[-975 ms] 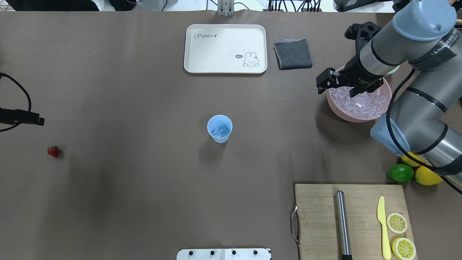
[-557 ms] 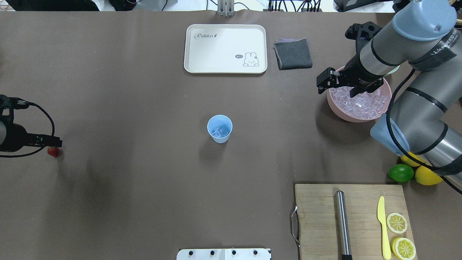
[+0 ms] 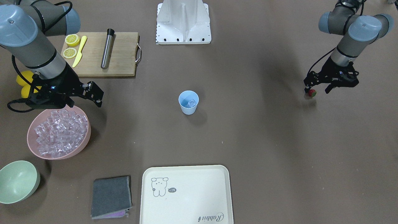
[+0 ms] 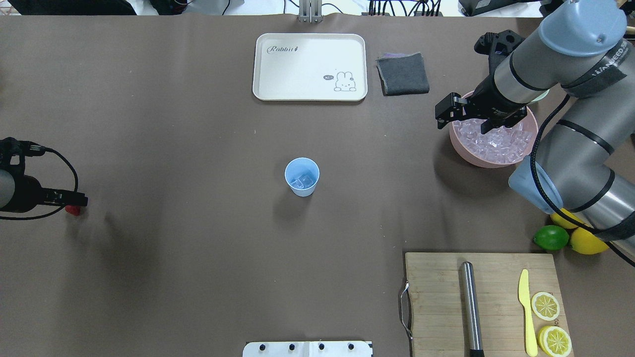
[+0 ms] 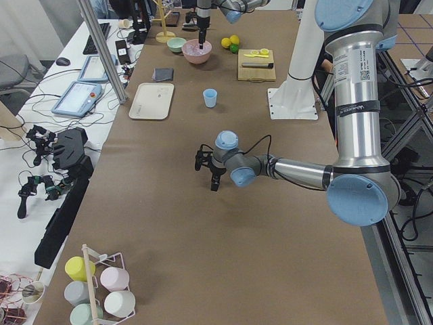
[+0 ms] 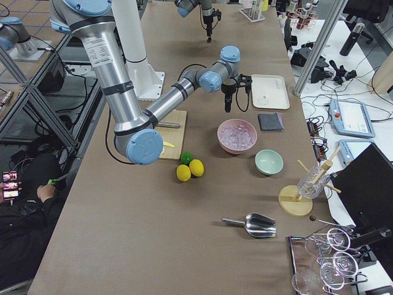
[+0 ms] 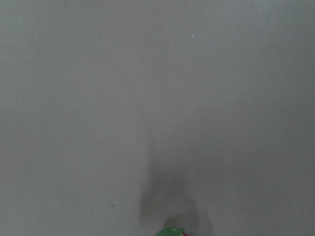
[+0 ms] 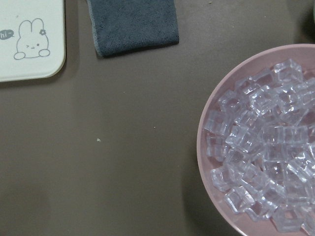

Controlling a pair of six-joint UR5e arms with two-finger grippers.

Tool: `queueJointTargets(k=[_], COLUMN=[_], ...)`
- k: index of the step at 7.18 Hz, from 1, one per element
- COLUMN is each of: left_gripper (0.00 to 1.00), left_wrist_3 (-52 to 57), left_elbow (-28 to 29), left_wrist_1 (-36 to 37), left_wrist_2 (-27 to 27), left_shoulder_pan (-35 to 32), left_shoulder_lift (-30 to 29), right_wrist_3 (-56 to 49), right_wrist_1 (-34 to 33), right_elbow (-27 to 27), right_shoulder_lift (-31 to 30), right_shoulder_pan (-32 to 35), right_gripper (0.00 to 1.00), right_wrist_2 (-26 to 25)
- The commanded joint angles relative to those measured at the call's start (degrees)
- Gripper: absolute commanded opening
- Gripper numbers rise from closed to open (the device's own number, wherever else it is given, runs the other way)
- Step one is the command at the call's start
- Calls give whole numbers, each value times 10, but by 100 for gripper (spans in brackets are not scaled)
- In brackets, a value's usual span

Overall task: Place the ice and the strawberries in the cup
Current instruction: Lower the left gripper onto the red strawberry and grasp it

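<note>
Reading the overhead view from its left edge, what has changed is our left gripper (image 4: 74,201): a second ago it hung up and away from the tiny dark red strawberry with the green cap (image 4: 73,210), and now it has come down right onto it, so that only a sliver of red shows below the black fingertips at about 9 o'clock on the brown table (image 4: 198,124). In the front-facing view the fingers stand apart, one beside the berry (image 3: 312,92) and the other clear of it, so we judge the jaws spread and nothing gripped yet; the left wrist camera catches only the green cap at its bottom edge. We take this to mean that we have turned to the berry: the next move calls for closing gently on a small, soft fruit that could roll or bruise, then carrying it toward the centre. There the small light blue plastic cup (image 4: 301,177) stands upright, unmoved, with a few clear glassy ice cubes (image 4: 302,181) already inside. Farther right, at about 2 o'clock, our right gripper (image 4: 466,116) has stayed put above the near rim of the pink round bowl (image 4: 464,148) heaped with more cubes, its fingers apart and empty, so the ice supply stays within reach.
</note>
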Motion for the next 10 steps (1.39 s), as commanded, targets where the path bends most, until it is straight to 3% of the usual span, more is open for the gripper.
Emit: queueJointTargets(k=[1, 2, 4, 7, 9, 10], left_gripper=[95, 76, 57, 0, 0, 0], left_wrist_3=[-2, -2, -1, 0, 1, 1], left_elbow=[2, 2, 3, 3, -3, -29], left_wrist_1=[-1, -1, -1, -2, -1, 4], left_wrist_2=[0, 0, 0, 0, -10, -47], left_shoulder_pan=[16, 16, 16, 14, 3, -36], left_shoulder_lift=[0, 2, 4, 2, 0, -1], right_wrist_3=[2, 2, 3, 3, 4, 3], right_wrist_1=[0, 0, 0, 0, 0, 0], right_elbow=[1, 1, 2, 1, 2, 2], right_shoulder_lift=[-1, -1, 3, 3, 3, 3], right_shoulder_pan=[0, 0, 0, -1, 0, 0], right_gripper=[99, 99, 99, 99, 99, 99], right_wrist_2=[0, 0, 0, 0, 0, 0])
